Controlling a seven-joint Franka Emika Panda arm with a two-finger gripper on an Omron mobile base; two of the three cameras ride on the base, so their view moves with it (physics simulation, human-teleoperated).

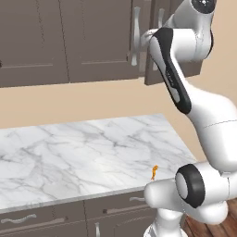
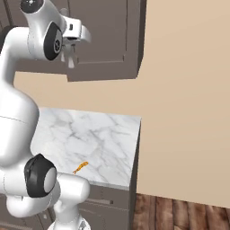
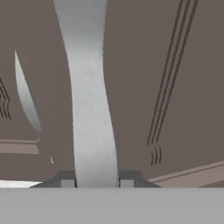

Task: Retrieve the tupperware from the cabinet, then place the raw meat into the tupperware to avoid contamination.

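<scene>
My gripper (image 3: 94,181) is shut on a long vertical silver bar handle (image 3: 87,96) of the dark grey-brown cabinet (image 1: 92,41), one finger tip on each side of the bar. From the right base view the gripper (image 2: 68,48) sits high up against the cabinet door (image 2: 108,40), with the handle's lower end (image 2: 71,60) showing beneath it. The raw meat (image 1: 154,172), a tiny orange-brown morsel, lies on the marble counter (image 1: 83,148) near its front right corner, far below the hand; it is also in the right base view (image 2: 81,167). The tupperware is hidden.
A second silver handle (image 3: 26,96) belongs to the neighbouring door just left of the held one. Low drawers with horizontal handles (image 1: 18,218) run under the counter. The counter ends at a beige wall (image 2: 188,99) on the right, with wood floor (image 2: 179,213) below.
</scene>
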